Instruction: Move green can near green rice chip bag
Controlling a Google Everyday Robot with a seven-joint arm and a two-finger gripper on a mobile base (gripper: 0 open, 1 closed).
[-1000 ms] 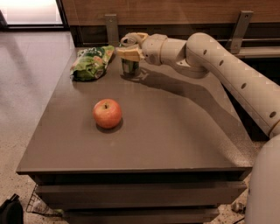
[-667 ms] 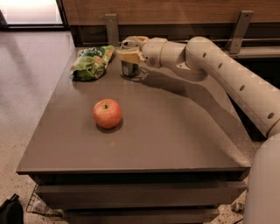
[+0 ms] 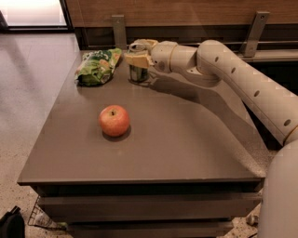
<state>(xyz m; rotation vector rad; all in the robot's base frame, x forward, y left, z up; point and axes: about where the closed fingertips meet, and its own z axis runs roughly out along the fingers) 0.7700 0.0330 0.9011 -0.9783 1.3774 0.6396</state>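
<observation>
The can (image 3: 138, 73) stands upright at the table's (image 3: 186, 139) far edge, just beside the bag (image 3: 97, 66), apart from it by a narrow gap. The gripper (image 3: 136, 52) sits over the can's top, reached in from the right; whether it is clamped on the can or loose around it I cannot tell. The step in hand looks like the placing itself, with the task nearly done. The next move would call for a full release and lifting straight away without tipping the can. An apple (image 3: 114, 121) lies well apart, nearer the camera. The tabletop is smooth grey-brown; behind it runs a wood panel (image 3: 186, 11), and a pale floor (image 3: 32, 83) shows left
</observation>
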